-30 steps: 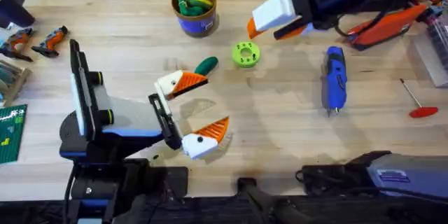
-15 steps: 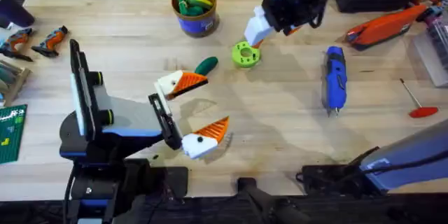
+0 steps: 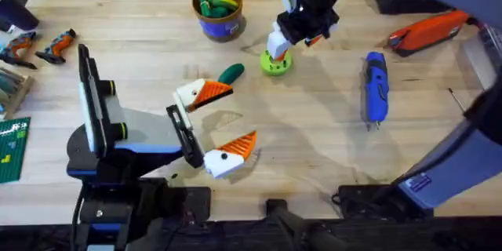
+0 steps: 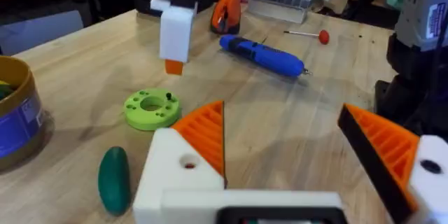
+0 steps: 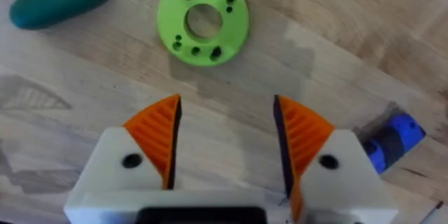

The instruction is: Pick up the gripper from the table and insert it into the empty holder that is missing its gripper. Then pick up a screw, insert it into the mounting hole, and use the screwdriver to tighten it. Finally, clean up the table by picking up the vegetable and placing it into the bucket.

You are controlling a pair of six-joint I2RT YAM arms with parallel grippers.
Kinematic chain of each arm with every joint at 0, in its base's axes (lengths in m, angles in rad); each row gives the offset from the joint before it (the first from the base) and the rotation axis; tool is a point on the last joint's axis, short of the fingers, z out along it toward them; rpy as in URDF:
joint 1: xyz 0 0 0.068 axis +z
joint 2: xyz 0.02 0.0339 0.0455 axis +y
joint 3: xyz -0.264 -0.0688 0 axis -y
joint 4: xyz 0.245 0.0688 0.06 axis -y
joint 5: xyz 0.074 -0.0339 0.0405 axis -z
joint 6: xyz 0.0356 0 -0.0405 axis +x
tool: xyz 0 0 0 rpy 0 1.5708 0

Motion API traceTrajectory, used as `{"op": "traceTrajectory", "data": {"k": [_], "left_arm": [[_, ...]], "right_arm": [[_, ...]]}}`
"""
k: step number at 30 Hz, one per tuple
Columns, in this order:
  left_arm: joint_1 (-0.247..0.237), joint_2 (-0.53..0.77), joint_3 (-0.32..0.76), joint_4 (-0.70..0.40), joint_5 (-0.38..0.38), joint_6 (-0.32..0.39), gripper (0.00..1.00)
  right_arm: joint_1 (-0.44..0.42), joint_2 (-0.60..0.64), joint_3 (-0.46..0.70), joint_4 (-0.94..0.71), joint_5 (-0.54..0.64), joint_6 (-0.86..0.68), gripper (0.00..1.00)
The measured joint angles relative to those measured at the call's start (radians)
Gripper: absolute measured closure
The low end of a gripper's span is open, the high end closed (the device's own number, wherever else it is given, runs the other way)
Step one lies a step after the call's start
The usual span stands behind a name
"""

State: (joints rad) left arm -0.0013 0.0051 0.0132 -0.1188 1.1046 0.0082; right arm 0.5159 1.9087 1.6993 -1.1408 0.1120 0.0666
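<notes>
So the right gripper just swung in from the upper right, jaws apart, over the lime-green disc, probably after a screw. Left gripper sits spread, empty.

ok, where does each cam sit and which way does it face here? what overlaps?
Overhead: above the arm bases, looking down and forward over the table; both arms show.
Left wrist: low on the left gripper, facing across the table; own open orange-padded fingers.
Right wrist: on the right gripper, looking straight down; own open fingers.
Shared: green disc, vegetable, screwdriver.
</notes>
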Motion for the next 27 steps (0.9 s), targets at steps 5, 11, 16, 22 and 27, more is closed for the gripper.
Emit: {"op": "traceTrajectory", "data": {"k": [5, 11, 16, 22, 27], "left_arm": [[0.000, 0.000, 0.000, 0.000, 0.000, 0.000, 0.016], [0.000, 0.000, 0.000, 0.000, 0.000, 0.000, 0.016], [0.000, 0.000, 0.000, 0.000, 0.000, 0.000, 0.015], [0.000, 0.000, 0.000, 0.000, 0.000, 0.000, 0.014], [0.000, 0.000, 0.000, 0.000, 0.000, 0.000, 0.015]], "right_arm": [[0.000, 0.040, 0.000, 0.020, 0.000, 0.000, 0.336], [0.000, 0.059, 0.000, 0.043, 0.000, 0.000, 0.403], [0.000, 0.085, 0.000, 0.046, -0.009, 0.000, 0.450], [0.000, 0.117, 0.000, 0.065, -0.022, 0.001, 0.479], [0.000, 0.118, -0.009, 0.101, -0.024, 0.002, 0.515]]}}
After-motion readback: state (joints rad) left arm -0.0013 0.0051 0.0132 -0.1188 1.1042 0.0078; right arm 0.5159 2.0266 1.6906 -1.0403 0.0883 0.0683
